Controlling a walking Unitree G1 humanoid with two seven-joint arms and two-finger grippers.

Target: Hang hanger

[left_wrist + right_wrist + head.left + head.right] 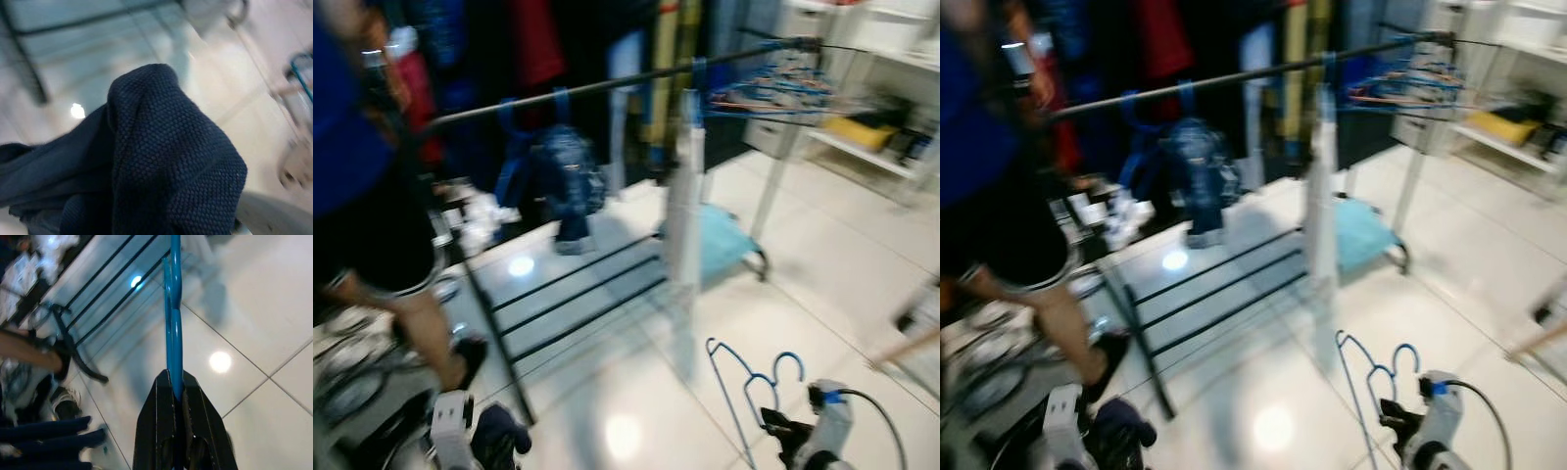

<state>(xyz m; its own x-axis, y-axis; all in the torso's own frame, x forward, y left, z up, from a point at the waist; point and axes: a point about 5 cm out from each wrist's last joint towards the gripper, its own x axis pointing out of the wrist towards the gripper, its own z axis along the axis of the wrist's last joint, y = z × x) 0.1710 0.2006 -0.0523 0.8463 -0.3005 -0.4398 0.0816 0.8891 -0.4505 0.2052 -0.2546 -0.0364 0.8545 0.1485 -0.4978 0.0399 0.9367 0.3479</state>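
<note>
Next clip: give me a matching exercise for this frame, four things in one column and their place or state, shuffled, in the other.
Things
1. blue hanger
2. dark blue cloth
3. bunch of hangers
4. light blue bag

Place or state
A. hanging at the far end of the rail
B. clamped between the right gripper's fingers
C. on the low bars of the rack
D. bunched up at the left gripper

Pairs: 1-B, 2-D, 3-A, 4-C
</note>
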